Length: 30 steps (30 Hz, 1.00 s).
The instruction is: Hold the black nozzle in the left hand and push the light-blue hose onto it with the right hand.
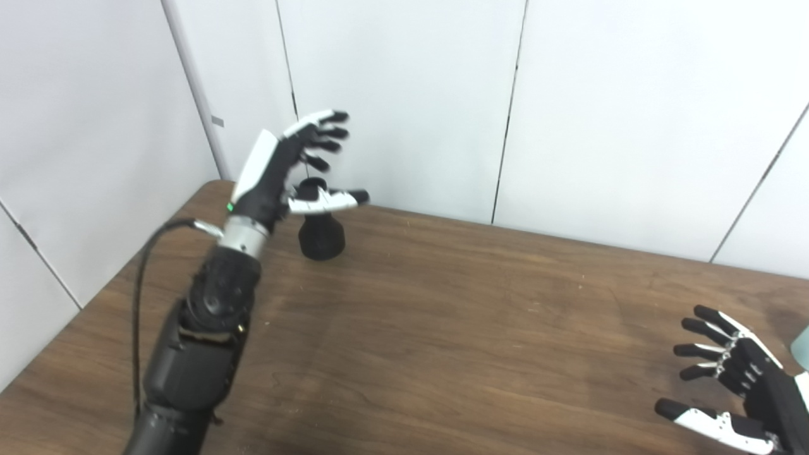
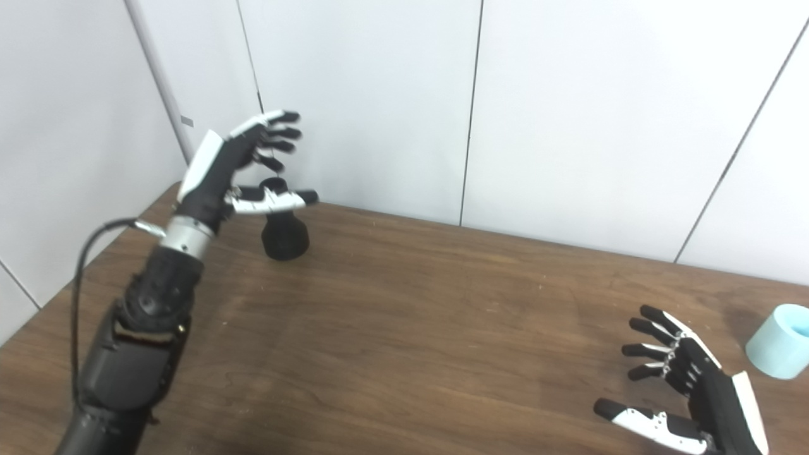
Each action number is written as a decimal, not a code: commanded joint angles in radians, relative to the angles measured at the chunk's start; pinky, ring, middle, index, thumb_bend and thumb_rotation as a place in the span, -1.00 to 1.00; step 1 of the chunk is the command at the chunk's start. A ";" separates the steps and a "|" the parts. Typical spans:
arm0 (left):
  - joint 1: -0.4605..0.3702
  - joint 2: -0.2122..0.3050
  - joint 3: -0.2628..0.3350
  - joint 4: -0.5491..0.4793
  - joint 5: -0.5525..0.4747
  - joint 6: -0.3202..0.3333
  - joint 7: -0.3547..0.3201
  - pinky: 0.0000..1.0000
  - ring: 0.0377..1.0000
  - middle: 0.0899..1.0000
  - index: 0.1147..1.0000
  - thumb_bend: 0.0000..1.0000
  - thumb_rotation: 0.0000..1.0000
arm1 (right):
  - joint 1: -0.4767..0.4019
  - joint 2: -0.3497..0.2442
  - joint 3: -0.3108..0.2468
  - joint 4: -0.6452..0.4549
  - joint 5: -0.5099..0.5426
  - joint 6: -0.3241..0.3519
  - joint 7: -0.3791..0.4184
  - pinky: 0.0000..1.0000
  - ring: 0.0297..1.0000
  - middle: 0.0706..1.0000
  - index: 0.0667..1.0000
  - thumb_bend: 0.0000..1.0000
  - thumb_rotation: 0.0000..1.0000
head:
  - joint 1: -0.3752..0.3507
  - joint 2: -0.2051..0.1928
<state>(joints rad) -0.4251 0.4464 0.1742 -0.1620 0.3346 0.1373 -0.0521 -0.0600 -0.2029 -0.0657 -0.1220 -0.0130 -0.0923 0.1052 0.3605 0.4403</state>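
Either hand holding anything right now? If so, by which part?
Nothing held. The left hand is open, spread in front of the top of the black flared nozzle without closing. The right hand is open, apart from the light-blue hose piece.

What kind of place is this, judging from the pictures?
Probably a robot test bench or lab corner, not a home. A bare brown wooden table stands against plain white wall panels, and only the task parts lie on it: a black nozzle and a light-blue hose.

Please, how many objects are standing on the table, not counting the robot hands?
2. The black nozzle stands at the far left, behind the open left hand. The light-blue hose piece is at the right edge, beyond the open right hand. Others may lie outside the view.
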 commanded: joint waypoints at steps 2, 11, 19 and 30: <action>-0.060 0.042 0.012 0.022 0.039 -0.007 0.044 0.25 0.51 0.52 0.48 0.50 -0.80 | -0.031 -0.019 -0.010 -0.015 0.007 -0.055 -0.001 0.00 0.27 0.53 0.61 0.66 -0.64 | 0.000 0.000; -0.100 0.097 0.005 0.122 0.133 0.039 0.081 0.62 0.78 0.64 0.58 0.72 -0.66 | -0.032 -0.023 -0.012 -0.019 0.016 -0.052 0.000 -0.01 0.27 0.52 0.60 0.66 -0.64 | -0.004 0.002; -0.124 0.123 -0.055 0.148 0.236 0.276 0.020 0.99 1.00 0.88 0.81 0.99 -0.45 | -0.033 -0.023 -0.011 -0.023 0.013 -0.051 -0.004 -0.03 0.24 0.50 0.57 0.69 -0.60 | -0.010 0.007; -0.140 0.118 -0.076 0.244 0.261 0.332 -0.071 1.00 1.00 0.88 0.85 1.00 -0.37 | -0.034 -0.017 -0.015 -0.033 0.024 -0.042 -0.006 -0.04 0.23 0.49 0.56 0.70 -0.59 | -0.018 0.011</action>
<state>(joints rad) -0.5084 0.5315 0.0963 0.0890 0.5691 0.4697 -0.1267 -0.0621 -0.2153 -0.0692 -0.1226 -0.0061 -0.0948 0.1054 0.3421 0.4510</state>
